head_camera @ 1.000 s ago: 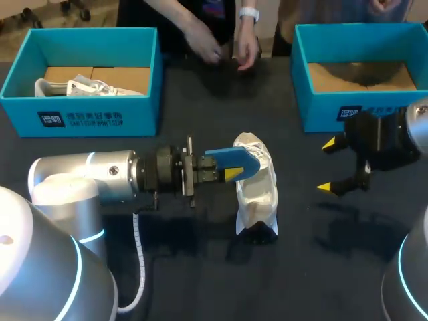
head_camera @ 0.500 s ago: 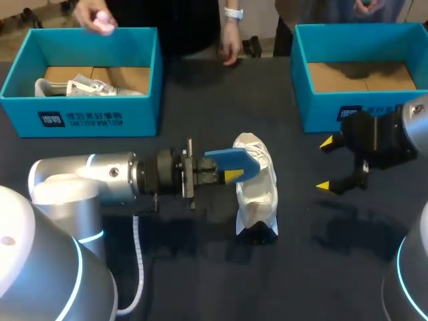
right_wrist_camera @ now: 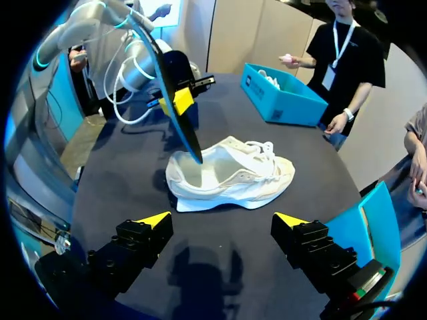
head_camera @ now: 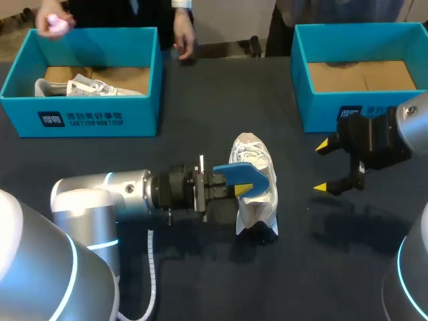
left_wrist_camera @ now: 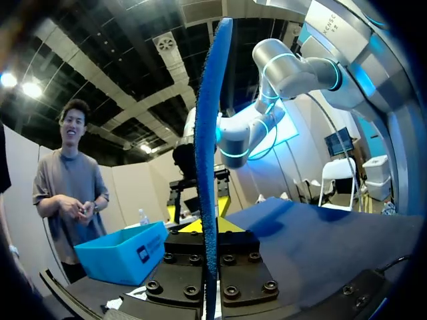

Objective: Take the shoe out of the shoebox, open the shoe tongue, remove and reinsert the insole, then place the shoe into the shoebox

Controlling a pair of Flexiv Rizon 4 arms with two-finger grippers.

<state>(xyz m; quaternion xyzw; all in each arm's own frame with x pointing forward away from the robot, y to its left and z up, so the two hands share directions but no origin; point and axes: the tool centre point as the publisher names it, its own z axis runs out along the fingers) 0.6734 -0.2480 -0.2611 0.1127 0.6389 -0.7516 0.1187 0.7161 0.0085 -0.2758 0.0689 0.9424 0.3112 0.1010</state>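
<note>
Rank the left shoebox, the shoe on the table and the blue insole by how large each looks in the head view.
1. left shoebox, clearly the largest
2. shoe
3. insole, the smallest; it is tilted in the left pincer, so it may look smaller than it is

White shoe (head_camera: pixel 259 199) — blue insole (head_camera: pixel 242 174)

Overhead head view and low right wrist view share the shoe (head_camera: pixel 262 200)
</note>
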